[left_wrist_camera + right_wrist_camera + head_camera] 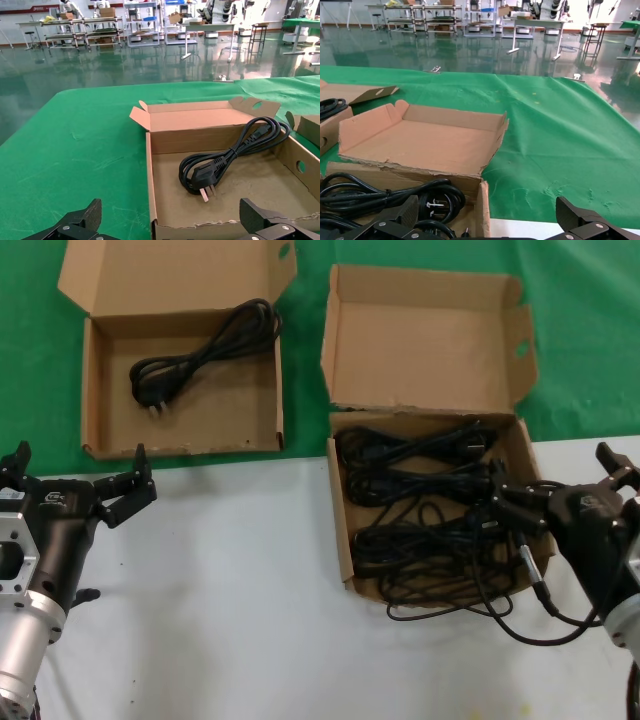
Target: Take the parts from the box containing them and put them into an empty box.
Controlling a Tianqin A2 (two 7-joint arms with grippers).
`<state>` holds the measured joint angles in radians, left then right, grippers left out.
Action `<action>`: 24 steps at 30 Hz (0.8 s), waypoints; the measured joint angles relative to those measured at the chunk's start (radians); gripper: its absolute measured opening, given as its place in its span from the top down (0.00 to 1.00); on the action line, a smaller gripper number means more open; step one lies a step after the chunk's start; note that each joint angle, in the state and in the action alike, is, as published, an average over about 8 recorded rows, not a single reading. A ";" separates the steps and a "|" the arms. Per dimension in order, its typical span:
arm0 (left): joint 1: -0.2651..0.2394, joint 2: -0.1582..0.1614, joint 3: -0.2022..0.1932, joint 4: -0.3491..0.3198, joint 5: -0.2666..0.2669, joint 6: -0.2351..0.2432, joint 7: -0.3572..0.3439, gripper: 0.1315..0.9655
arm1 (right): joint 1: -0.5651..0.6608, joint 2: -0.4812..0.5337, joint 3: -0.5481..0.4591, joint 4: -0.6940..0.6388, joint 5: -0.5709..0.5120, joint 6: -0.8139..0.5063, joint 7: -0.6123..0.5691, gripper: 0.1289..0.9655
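Squarish box [345, 530] full of cables [430, 520]; wider box [100, 410] holds one.

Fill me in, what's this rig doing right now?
It's moving black power cords from the squarish brown cardboard box into the wider shallow brown cardboard box. One coiled black cord already lies in the wider box. The right gripper, jaws open, sits at the right edge of the squarish box. The left gripper hovers open near the wider box, holding nothing.

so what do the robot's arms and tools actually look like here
Both arms have matte black housings ending in black, angular, claw-like fingers. The left tool has a small white logo on its black body, a square silver bracket beside it and a shiny silver cylindrical segment behind. The right tool is black too, with a pale silver segment behind.
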<state>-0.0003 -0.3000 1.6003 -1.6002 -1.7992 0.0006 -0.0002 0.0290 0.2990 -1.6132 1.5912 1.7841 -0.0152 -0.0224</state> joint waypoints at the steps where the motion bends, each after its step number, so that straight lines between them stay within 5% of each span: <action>1: 0.000 0.000 0.000 0.000 0.000 0.000 0.000 0.00 | 0.000 0.000 0.000 0.000 0.000 0.000 0.000 0.00; 24: 0.000 0.000 0.000 0.000 0.000 0.000 0.000 0.00 | 0.000 0.000 0.000 0.000 0.000 0.000 0.000 0.00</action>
<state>-0.0003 -0.3000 1.6003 -1.6002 -1.7992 0.0006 -0.0002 0.0290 0.2990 -1.6132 1.5912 1.7841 -0.0152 -0.0224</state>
